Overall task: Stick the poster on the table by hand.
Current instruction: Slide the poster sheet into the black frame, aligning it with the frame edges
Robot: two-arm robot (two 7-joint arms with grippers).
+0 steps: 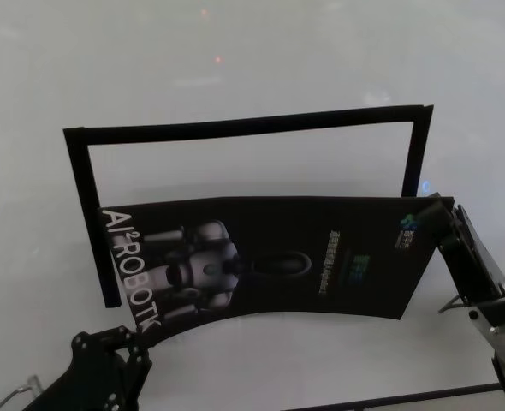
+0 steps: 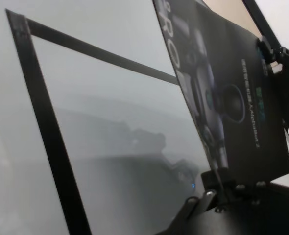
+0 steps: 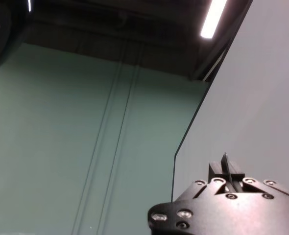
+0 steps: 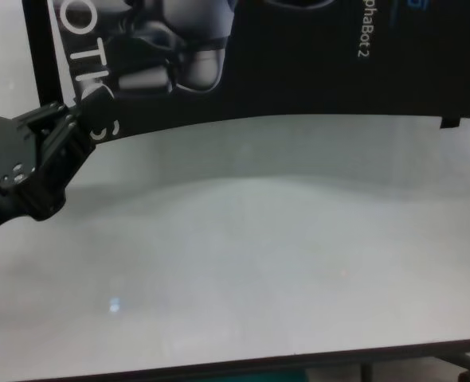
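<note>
The poster (image 1: 278, 257), black with a grey robot and white lettering, is held curved above the white table (image 1: 235, 60). My left gripper (image 1: 135, 340) is shut on its near-left corner by the "ROBOTICS" lettering; the chest view (image 4: 69, 126) and the left wrist view (image 2: 218, 193) show this too. My right gripper (image 1: 430, 218) is shut on the poster's right edge near the teal logo. In the right wrist view a thin dark sheet edge stands between its shut fingers (image 3: 226, 172). The poster's middle bows away from me.
Narrow black strips (image 1: 235, 127) form a three-sided frame on the table behind the poster; they also show in the left wrist view (image 2: 46, 127). The table's near edge (image 4: 299, 362) runs just below my arms.
</note>
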